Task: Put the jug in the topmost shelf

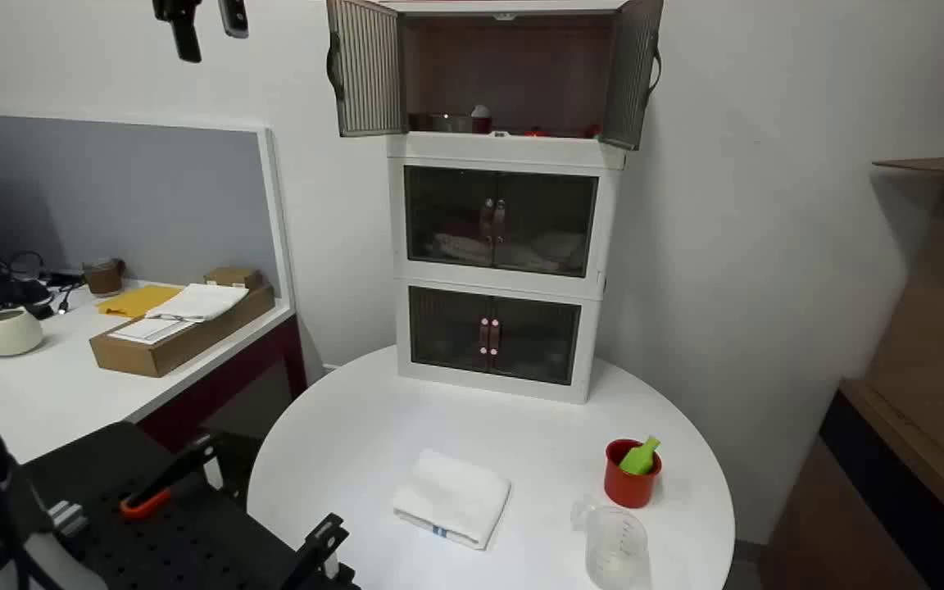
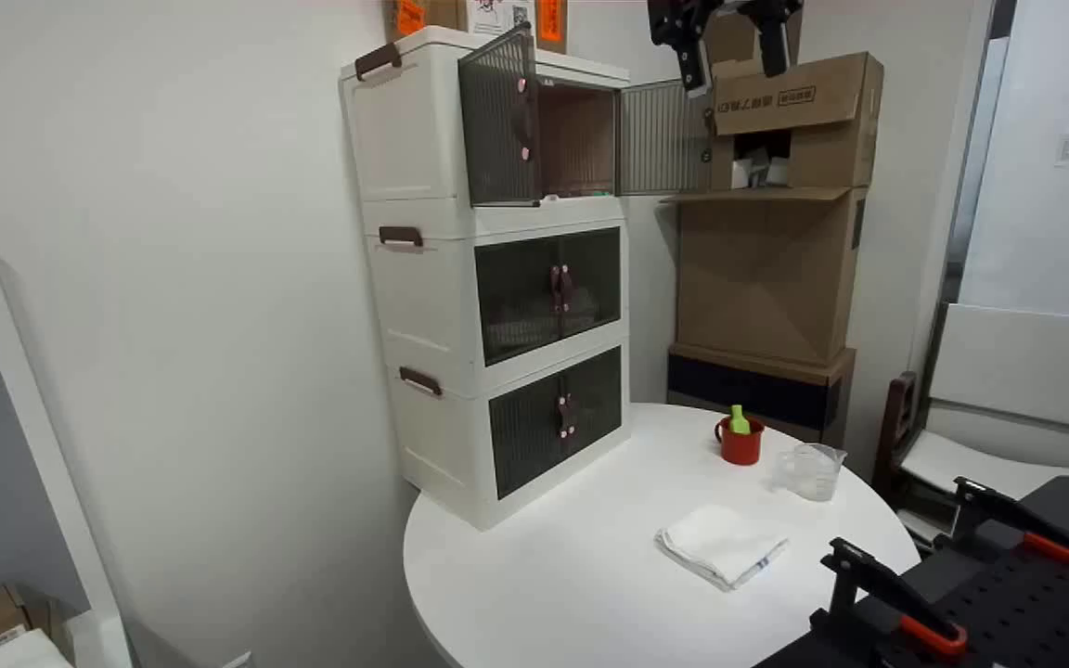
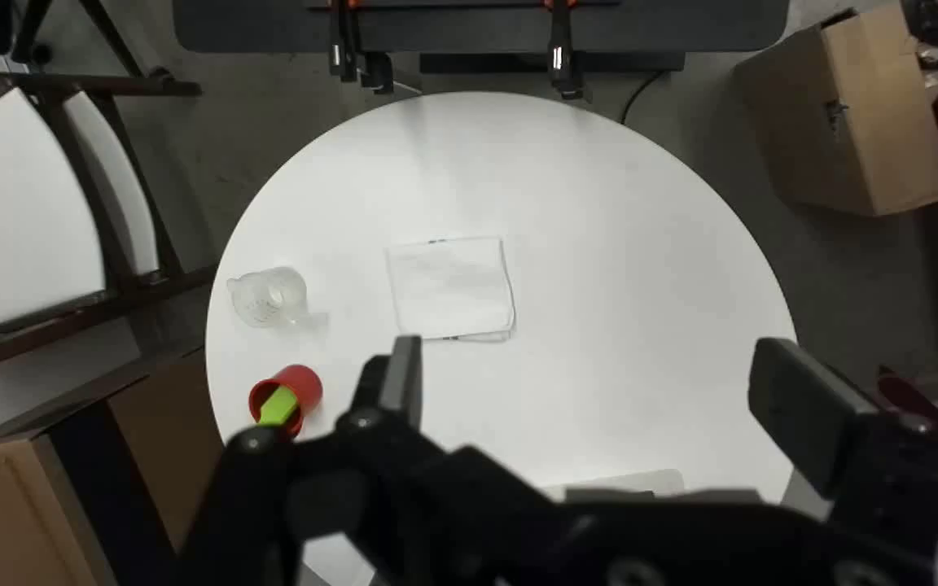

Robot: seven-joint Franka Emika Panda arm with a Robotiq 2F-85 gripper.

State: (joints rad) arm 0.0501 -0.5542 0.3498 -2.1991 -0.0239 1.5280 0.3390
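Jaws apart, red cup (image 1: 628,487) near jug (image 1: 616,547)

Clear plastic is seen in the jug (image 1: 618,547), a smooth finish on the cup (image 1: 628,491), matt cloth in the towel (image 1: 454,493), ribbing on the topmost shelf's doors (image 1: 371,72).

Jug (image 1: 617,547) — clear, marked, upright on the table (image 3: 640,285) | topmost shelf (image 1: 513,74) — brownish inside, standing open

Below the black fingers (image 1: 186,39), the jug (image 1: 618,545) is seen colourless, the cup (image 1: 628,487) red, its utensil (image 1: 640,457) lime green, the cloth (image 1: 451,496) white, blue-marked; the topmost shelf (image 1: 513,70) is backed in brown, its doors (image 1: 372,78) ribbed grey.
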